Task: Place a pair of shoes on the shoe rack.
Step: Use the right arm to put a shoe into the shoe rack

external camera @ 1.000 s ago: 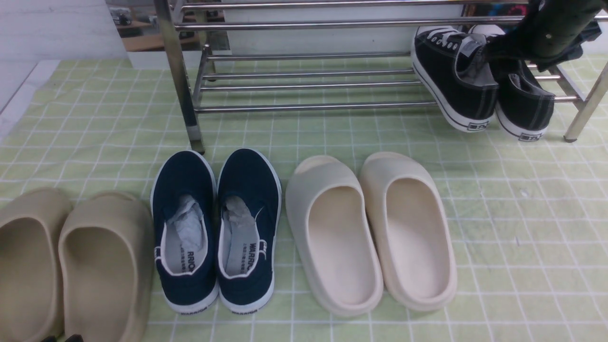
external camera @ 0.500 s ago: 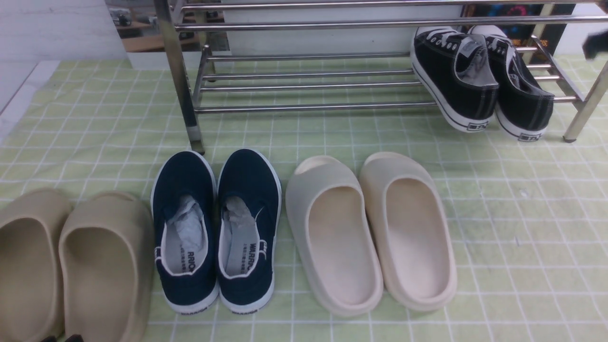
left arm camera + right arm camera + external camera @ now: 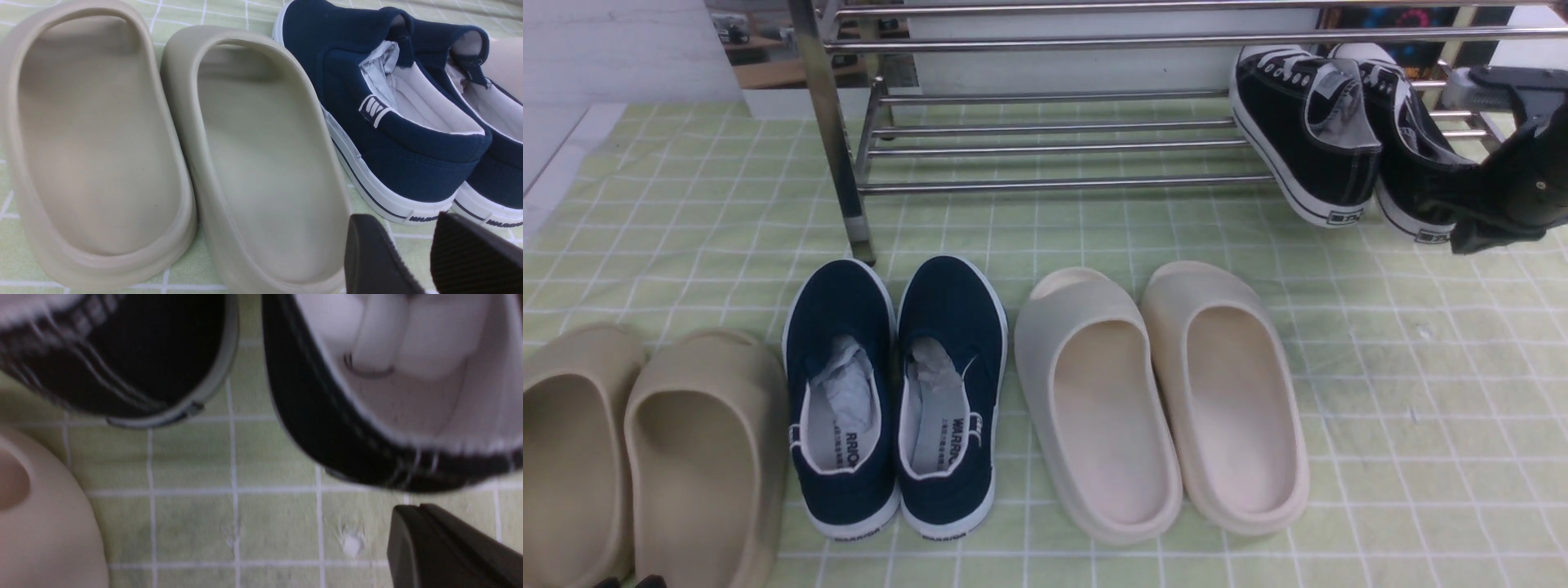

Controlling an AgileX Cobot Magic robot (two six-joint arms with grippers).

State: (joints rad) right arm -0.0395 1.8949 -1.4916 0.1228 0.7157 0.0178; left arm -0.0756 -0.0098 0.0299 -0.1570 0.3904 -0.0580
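Observation:
Two black sneakers sit at the right end of the silver shoe rack (image 3: 1054,184), on its lower bars, heels hanging over the front bar. The left sneaker (image 3: 1307,122) (image 3: 155,343) leans against the right one (image 3: 1409,163) (image 3: 310,408). My right gripper (image 3: 1462,237) (image 3: 412,514) is shut and empty. It hovers just in front of the right sneaker's heel, above the cloth. My left gripper (image 3: 412,245) is open with nothing between its fingers, low over the cloth in front of the tan slides and navy shoes.
On the green checked cloth (image 3: 1421,408) in front of the rack lie three pairs in a row: tan slides (image 3: 645,457) (image 3: 245,155), navy slip-ons (image 3: 894,392) (image 3: 367,81) and cream slides (image 3: 1160,400). The rack's left leg (image 3: 837,163) stands behind the navy pair.
My right gripper, open above the sneakers a second ago, has shut and come down to the right sneaker's heel. The sneakers stay on the rack.

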